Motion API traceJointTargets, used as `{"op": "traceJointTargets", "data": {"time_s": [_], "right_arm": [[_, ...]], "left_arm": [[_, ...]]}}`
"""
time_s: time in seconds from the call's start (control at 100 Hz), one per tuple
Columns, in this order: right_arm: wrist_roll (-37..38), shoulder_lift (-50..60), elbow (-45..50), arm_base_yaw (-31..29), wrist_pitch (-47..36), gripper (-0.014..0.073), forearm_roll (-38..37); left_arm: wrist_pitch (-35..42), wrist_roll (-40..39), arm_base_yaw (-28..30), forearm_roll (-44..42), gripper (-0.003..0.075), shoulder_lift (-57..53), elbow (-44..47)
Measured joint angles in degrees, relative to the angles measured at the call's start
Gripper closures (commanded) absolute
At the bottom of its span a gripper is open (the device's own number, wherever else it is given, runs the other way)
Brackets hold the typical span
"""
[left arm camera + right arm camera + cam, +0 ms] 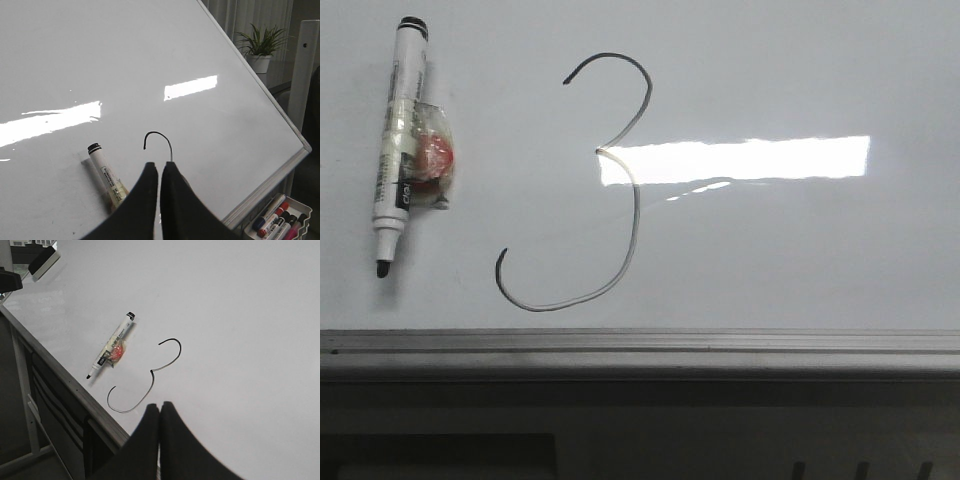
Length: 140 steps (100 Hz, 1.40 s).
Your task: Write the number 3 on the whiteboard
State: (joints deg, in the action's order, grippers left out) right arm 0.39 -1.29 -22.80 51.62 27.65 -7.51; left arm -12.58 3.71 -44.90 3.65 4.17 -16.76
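Note:
A tall, loose dark number 3 is drawn on the glossy whiteboard, whose grey frame edge runs along the near side. A white marker with a black tip and a red-and-clear wrap lies uncapped on the board, left of the 3. In the right wrist view the whole 3 and the marker show beyond my right gripper, which is shut and empty. In the left wrist view my left gripper is shut and empty; only the top curve of the 3 and the marker show. Neither gripper shows in the front view.
A bright rectangular light reflection lies across the board beside the 3. A tray of spare markers hangs below the board's corner. A potted plant stands beyond the board. An eraser sits at the board's far end.

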Motion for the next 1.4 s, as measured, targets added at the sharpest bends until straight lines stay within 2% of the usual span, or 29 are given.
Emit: {"op": "traceJointTargets", "data": {"time_s": [0.1,0.24,0.33,0.43,0.69,0.9,1.04,1.19,1.4], "right_arm": [[0.0,0.0,0.0,0.0,0.0,0.0658,0.0],[0.3,0.0,0.0,0.0,0.0,0.0658,0.0],[0.3,0.0,0.0,0.0,0.0,0.0658,0.0],[0.3,0.0,0.0,0.0,0.0,0.0658,0.0],[0.3,0.0,0.0,0.0,0.0,0.0658,0.0],[0.3,0.0,0.0,0.0,0.0,0.0658,0.0],[0.3,0.0,0.0,0.0,0.0,0.0658,0.0],[0.3,0.1,0.0,0.0,0.0,0.0658,0.0],[0.2,0.1,0.0,0.0,0.0,0.0658,0.0]], "left_arm": [[0.0,0.0,0.0,-0.5,0.0741,0.0,0.0],[0.0,-0.2,0.4,-7.0,0.0741,0.0,0.0],[0.0,-1.6,3.1,-9.2,0.0741,0.0,0.1],[0.7,-2.6,9.0,-10.0,0.0741,0.0,1.1],[4.5,-3.1,30.5,-6.7,0.0741,0.0,8.3],[5.1,-3.1,41.0,-5.4,0.0741,-3.3,14.8],[3.8,-3.1,43.3,-5.3,0.0741,-4.4,17.0],[-5.7,-3.1,43.4,-5.2,0.0741,-4.4,17.0],[-6.1,-3.1,43.4,-5.2,0.0741,-4.4,17.0]]}}
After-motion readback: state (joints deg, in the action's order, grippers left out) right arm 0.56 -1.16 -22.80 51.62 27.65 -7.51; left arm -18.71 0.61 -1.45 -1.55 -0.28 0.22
